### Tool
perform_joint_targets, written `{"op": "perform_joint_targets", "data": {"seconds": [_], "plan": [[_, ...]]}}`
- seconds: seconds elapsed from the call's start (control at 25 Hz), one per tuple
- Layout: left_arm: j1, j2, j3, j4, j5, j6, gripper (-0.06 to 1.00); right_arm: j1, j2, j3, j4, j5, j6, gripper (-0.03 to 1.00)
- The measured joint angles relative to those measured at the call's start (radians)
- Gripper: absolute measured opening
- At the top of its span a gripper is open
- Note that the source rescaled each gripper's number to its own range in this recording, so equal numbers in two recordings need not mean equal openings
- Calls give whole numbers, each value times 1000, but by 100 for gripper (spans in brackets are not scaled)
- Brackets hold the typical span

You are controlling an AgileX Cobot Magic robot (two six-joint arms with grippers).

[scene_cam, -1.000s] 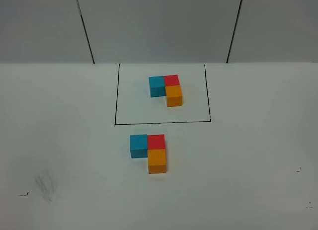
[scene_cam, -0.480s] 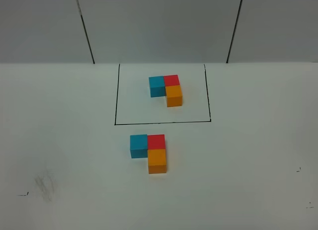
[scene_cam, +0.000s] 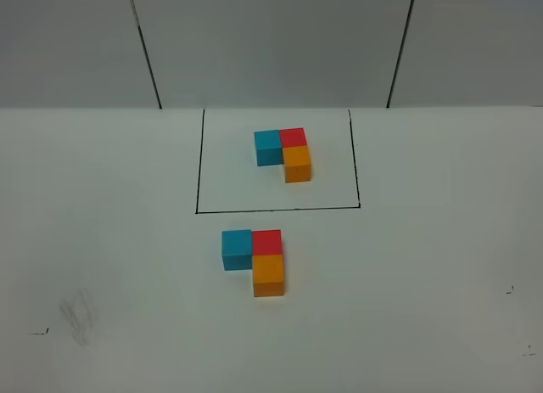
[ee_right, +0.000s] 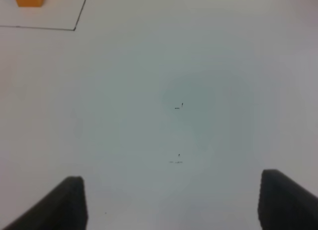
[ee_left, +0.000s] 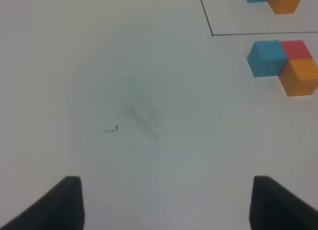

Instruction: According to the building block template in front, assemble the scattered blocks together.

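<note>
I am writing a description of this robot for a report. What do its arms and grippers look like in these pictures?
Very little of them shows. The high camera shows no arm at all. In each wrist view only two fingertips appear: the left gripper and the right gripper both have dark, nearly black, matte fingers with blunt, angled ends. No cables, markings or labels are visible.

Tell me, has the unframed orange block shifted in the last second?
No. The orange block sits the same way below the black frame line, touching the red block as before.
</note>
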Motion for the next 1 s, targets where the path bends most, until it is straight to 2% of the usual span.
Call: {"op": "perform_joint_targets", "data": {"seconds": [0.64, 1.0], "plan": [[0, 0, 0, 0, 0, 0, 100, 0, 0, 0, -29, -1, 26, 48], [0, 0, 0, 0, 0, 0, 100, 33, 0, 0, -29, -1, 27, 48]]}}
